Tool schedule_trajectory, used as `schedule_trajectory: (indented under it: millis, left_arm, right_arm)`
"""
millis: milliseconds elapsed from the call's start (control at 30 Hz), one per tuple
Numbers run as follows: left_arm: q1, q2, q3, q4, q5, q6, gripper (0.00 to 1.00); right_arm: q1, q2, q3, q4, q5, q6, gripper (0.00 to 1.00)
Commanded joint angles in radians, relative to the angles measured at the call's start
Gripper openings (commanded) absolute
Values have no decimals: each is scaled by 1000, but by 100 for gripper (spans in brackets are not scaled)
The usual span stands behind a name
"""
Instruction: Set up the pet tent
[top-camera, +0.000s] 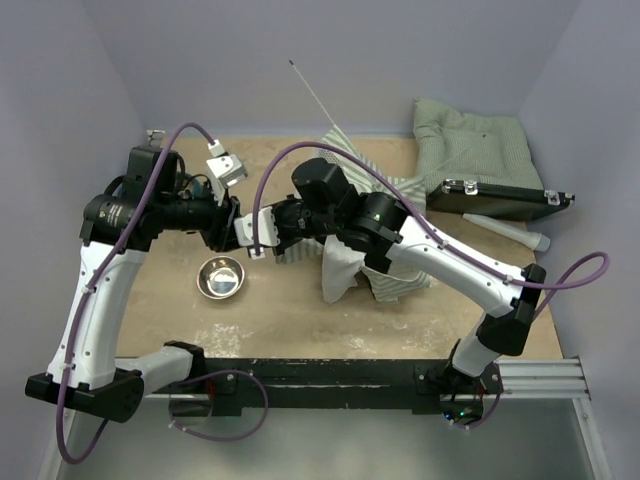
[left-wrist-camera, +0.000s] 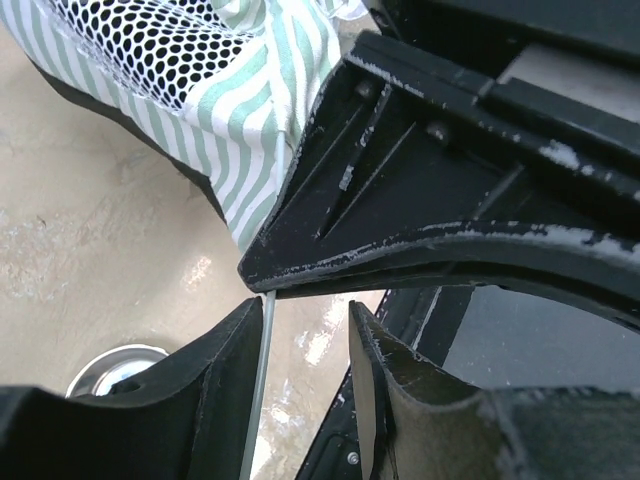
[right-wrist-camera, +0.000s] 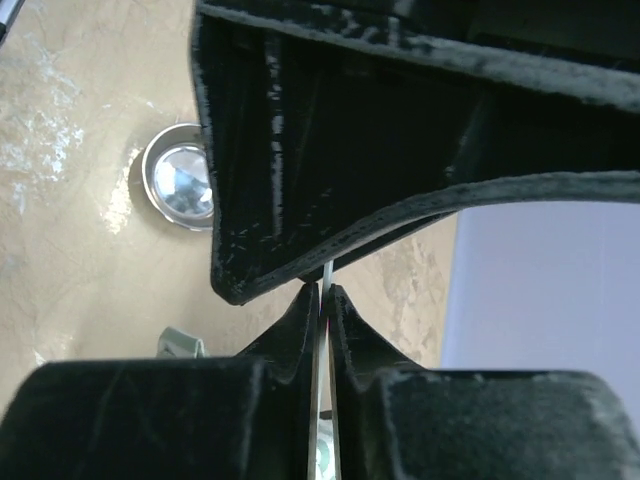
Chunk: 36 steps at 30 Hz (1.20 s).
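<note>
The pet tent (top-camera: 375, 262) lies crumpled at the table's middle, striped green-and-white fabric with a white flap, partly under my right arm. One thin pole (top-camera: 312, 92) sticks up and back from it. In the left wrist view its striped cloth and mesh panel (left-wrist-camera: 235, 100) hang at upper left. My right gripper (right-wrist-camera: 322, 292) is shut on a thin pole (right-wrist-camera: 325, 275). My left gripper (left-wrist-camera: 305, 312) is open, facing it tip to tip. The same pole (left-wrist-camera: 262, 370) runs along its left finger's inner face. Both grippers meet left of the tent, the left (top-camera: 243, 232) and the right (top-camera: 270, 238).
A steel bowl (top-camera: 221, 277) sits just in front of the grippers, seen also in the right wrist view (right-wrist-camera: 180, 188). A green quilted cushion (top-camera: 470, 140), a black case (top-camera: 500, 200) and a white tube (top-camera: 510, 232) lie at back right. Walls close the back and sides.
</note>
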Motion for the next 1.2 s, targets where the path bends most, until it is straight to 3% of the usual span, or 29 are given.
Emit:
schedule_trajectory:
  millis: [0, 100, 267, 500, 700, 933, 967, 1000, 1067, 1100, 1167]
  left_arm:
    - [-1, -32, 38, -6, 78, 35, 0]
    - [-1, -12, 77, -76, 14, 77, 8]
    - [5, -35, 104, -95, -122, 122, 44]
    - [5, -60, 107, -92, -251, 199, 55]
    - [4, -90, 59, -93, -255, 225, 45]
    - [5, -54, 21, -92, -188, 223, 42]
    - [5, -47, 15, -92, -182, 228, 36]
    - [5, -40, 12, -89, -175, 229, 19]
    - [5, -37, 16, -83, -154, 233, 0]
    - [5, -43, 18, -72, -130, 228, 0]
    - [5, -76, -2, -20, -82, 197, 0]
  right_arm:
    - [4, -3, 10, 10, 48, 10, 0]
    - [2, -23, -14, 26, 64, 10, 0]
    - [-16, -63, -62, 19, 109, -12, 0]
    - [-19, -78, -97, 7, 130, -15, 0]
    - [-18, -86, -110, 25, 135, 1, 0]
    - [-19, -84, -99, 25, 121, 13, 0]
    - [-18, -83, -96, 22, 124, 13, 0]
    - [-18, -84, -91, 19, 123, 13, 0]
    - [-19, -86, -91, 25, 111, 19, 0]
    - [-19, -87, -88, 34, 89, 28, 3]
    - [-19, -89, -91, 56, 55, 65, 36]
